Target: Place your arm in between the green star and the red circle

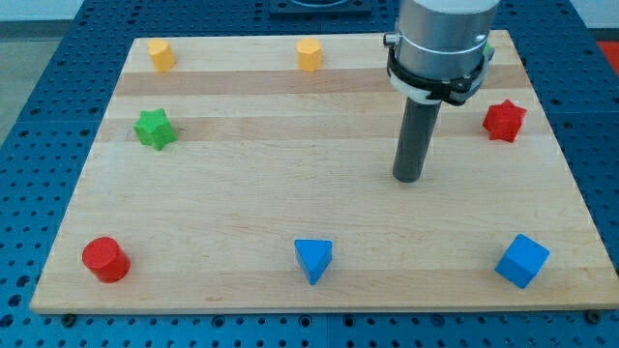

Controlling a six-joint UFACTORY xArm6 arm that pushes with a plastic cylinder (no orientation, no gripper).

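Observation:
The green star (154,129) lies on the wooden board at the view's left, upper part. The red circle (104,259) lies at the view's bottom left corner. My tip (409,178) rests on the board right of centre, far to the right of both blocks and touching none. The nearest block to it is the red star (504,120) to its upper right.
Two yellow blocks (161,54) (309,54) sit along the top edge. A blue triangle (313,259) lies at bottom centre and a blue cube (522,260) at bottom right. The board (242,193) sits on a blue perforated table. A green piece is mostly hidden behind the arm at top right.

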